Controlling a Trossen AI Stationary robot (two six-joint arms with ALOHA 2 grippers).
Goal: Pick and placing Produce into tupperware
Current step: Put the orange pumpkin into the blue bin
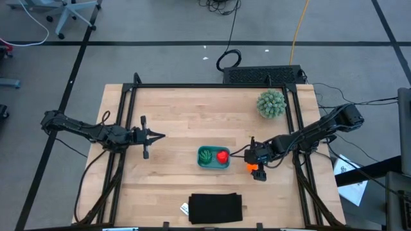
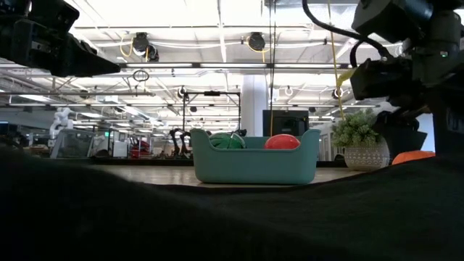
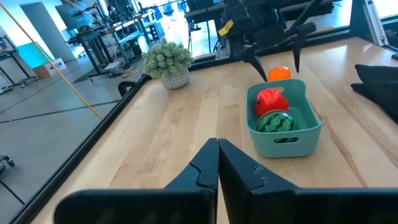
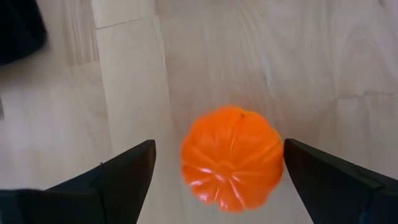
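The teal tupperware (image 1: 200,164) sits mid-table with a red piece (image 1: 223,155) and a dark green striped ball (image 1: 205,154) inside it. An orange ball (image 4: 231,158) rests on the wood just right of the tupperware. My right gripper (image 4: 217,167) is open above it and points steeply down. One finger stands on each side of the ball, with table showing between the ball and one of them. My left gripper (image 3: 217,148) is shut on nothing and hovers over the table's left part, pointing at the tupperware (image 3: 292,142).
A pale green spiky ball in a small pot (image 1: 271,104) stands at the far right. A flat black rectangle (image 1: 216,208) lies at the near edge with a small white tag (image 1: 184,208) beside it. Bare wood lies between my left gripper and the tupperware.
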